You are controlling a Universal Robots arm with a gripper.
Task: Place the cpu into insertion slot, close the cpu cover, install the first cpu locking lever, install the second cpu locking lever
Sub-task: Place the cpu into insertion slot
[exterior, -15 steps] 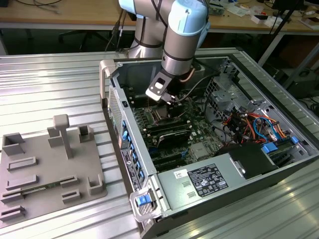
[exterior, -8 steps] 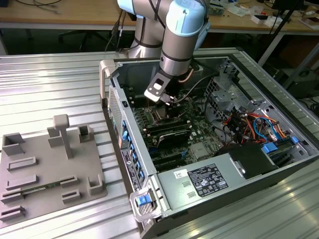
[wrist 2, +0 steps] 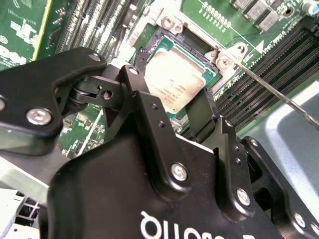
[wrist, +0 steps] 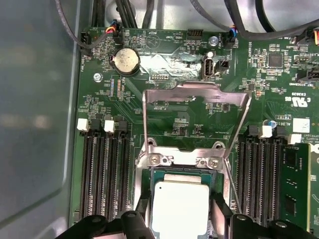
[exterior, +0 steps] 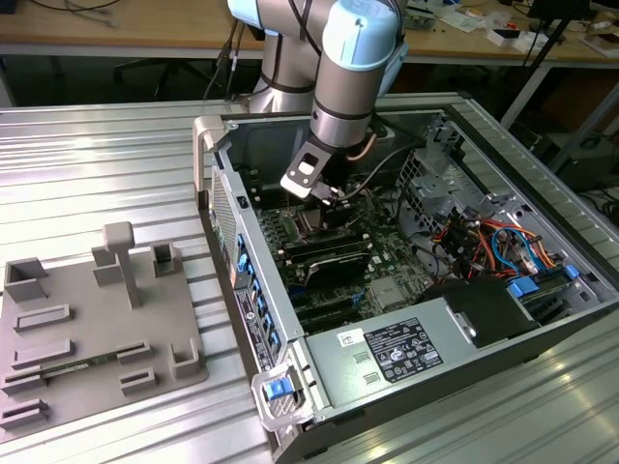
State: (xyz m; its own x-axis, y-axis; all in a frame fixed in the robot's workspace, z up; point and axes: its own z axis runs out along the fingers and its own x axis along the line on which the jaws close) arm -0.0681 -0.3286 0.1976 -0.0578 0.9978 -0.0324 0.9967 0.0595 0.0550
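Exterior view: reached down into the open computer case (exterior: 232, 253), with the gripper (exterior: 327, 198) right above the insertion slot (exterior: 311, 220). Well apart from the slot, outside the case, a grey fixture tray (exterior: 97, 329) on the ribbed metal table (exterior: 116, 155).

Second wrist view: clamped on the cpu (wrist 2: 172, 74), black fingers (wrist 2: 144, 107) pressed against two opposite edges, the chip inside the slot's surround. Just beside the slot, a thin locking lever (wrist 2: 279, 95) slanting out over the memory slots (wrist 2: 271, 55).

First wrist view: cpu (wrist: 179, 199) between the gripper's (wrist: 180, 217) fingers, within the slot (wrist: 182, 158); fully seated or not, cannot tell. At the slot's far edge, the cpu cover (wrist: 209, 95) swung up and open, green board visible through its window. Memory slots (wrist: 102, 174) on both sides of the slot.
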